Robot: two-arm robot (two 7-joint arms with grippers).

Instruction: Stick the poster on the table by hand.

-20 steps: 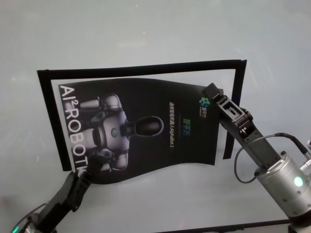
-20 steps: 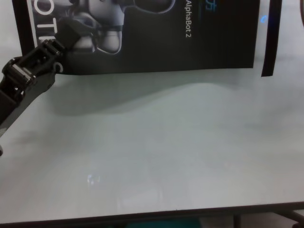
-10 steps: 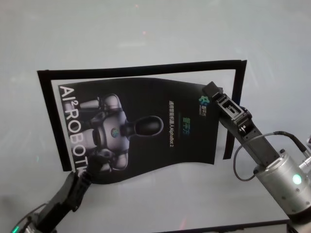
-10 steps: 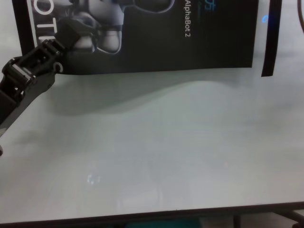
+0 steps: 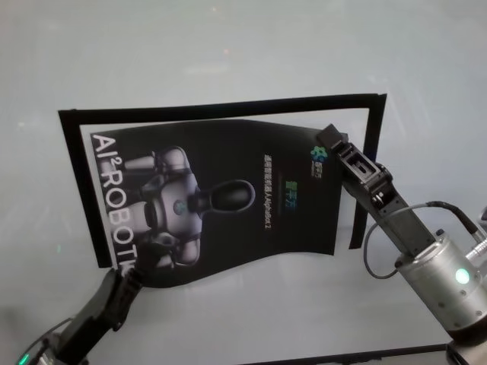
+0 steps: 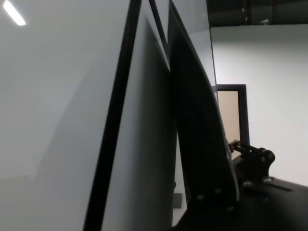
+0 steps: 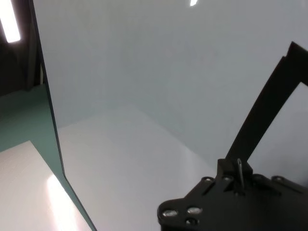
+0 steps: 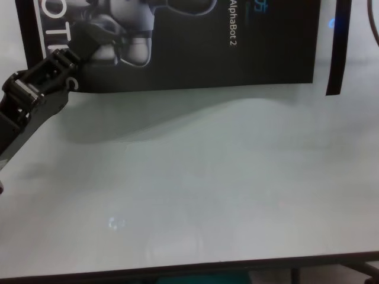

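Observation:
The black poster [image 5: 228, 198] with the grey-white robot picture hangs bowed a little above the white table [image 5: 228, 46]. My left gripper [image 5: 125, 275] is shut on the poster's near left corner; it also shows in the chest view [image 8: 89, 36]. My right gripper [image 5: 327, 138] is shut on the poster's far right corner. The poster's near edge [image 8: 237, 53] casts a shadow on the tabletop [image 8: 207, 195]. In the left wrist view the poster [image 6: 192, 120] shows edge-on. In the right wrist view a thin sheet edge sits in my right gripper [image 7: 239, 173].
Narrow black strips [image 5: 228, 105] lie on the table as a three-sided frame along the poster's far, left and right sides; the right strip shows in the chest view [image 8: 337, 53]. The table's dark front edge [image 8: 237, 263] runs close below.
My right gripper has moved slightly left and away with its corner, and the poster's right edge has shifted with it. The left gripper holds still.

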